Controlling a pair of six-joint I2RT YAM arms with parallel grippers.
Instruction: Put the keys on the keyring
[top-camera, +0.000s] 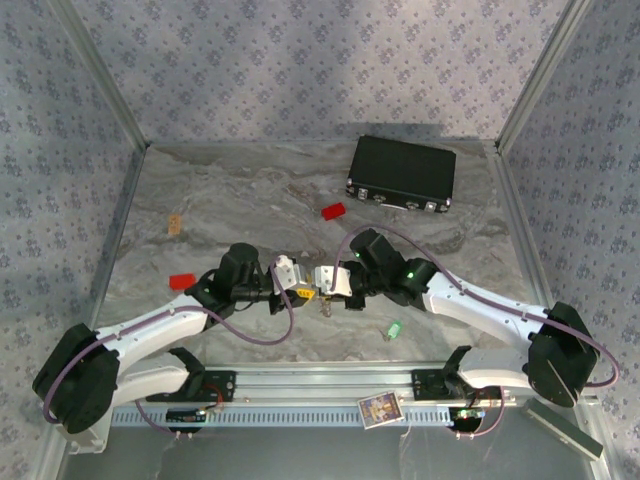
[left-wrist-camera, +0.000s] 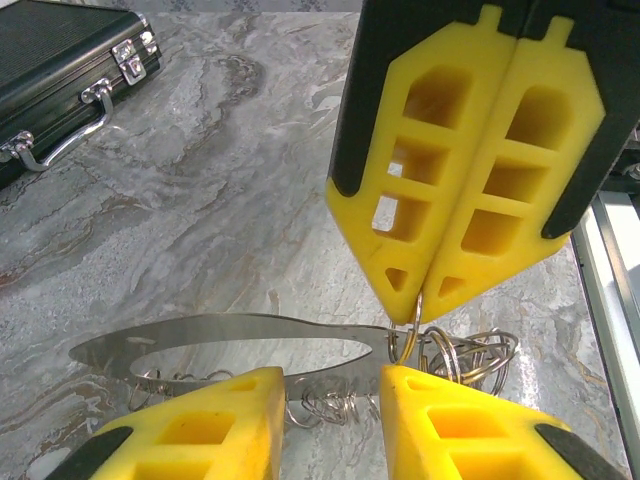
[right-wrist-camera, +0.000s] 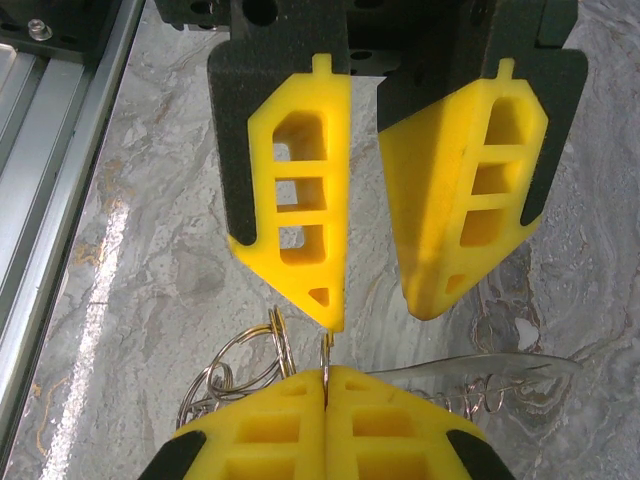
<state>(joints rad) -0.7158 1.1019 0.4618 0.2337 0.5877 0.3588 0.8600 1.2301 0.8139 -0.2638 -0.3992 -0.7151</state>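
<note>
My right gripper (top-camera: 325, 285) (right-wrist-camera: 326, 375) is shut on a thin silvery ring of the keyring (right-wrist-camera: 240, 350) (left-wrist-camera: 470, 352), held edge-on just above the table's middle. Several smaller rings and a flat silvery metal tag (left-wrist-camera: 230, 330) (right-wrist-camera: 500, 365) hang from it. My left gripper (top-camera: 303, 292) (left-wrist-camera: 332, 385) faces it with its jaws apart. One of its fingertips (right-wrist-camera: 332, 315) touches the top of the pinched ring. A green key (top-camera: 394, 329) lies on the table by the right arm. Two small red pieces (top-camera: 182, 281) (top-camera: 333, 211) also lie there; I cannot tell which is the red key.
A black case (top-camera: 402, 173) (left-wrist-camera: 50, 70) lies at the back right. A small tan piece (top-camera: 176, 222) sits at the left. A printed card (top-camera: 379, 409) rests on the front rail (right-wrist-camera: 50, 130). Patterned walls enclose the marble tabletop.
</note>
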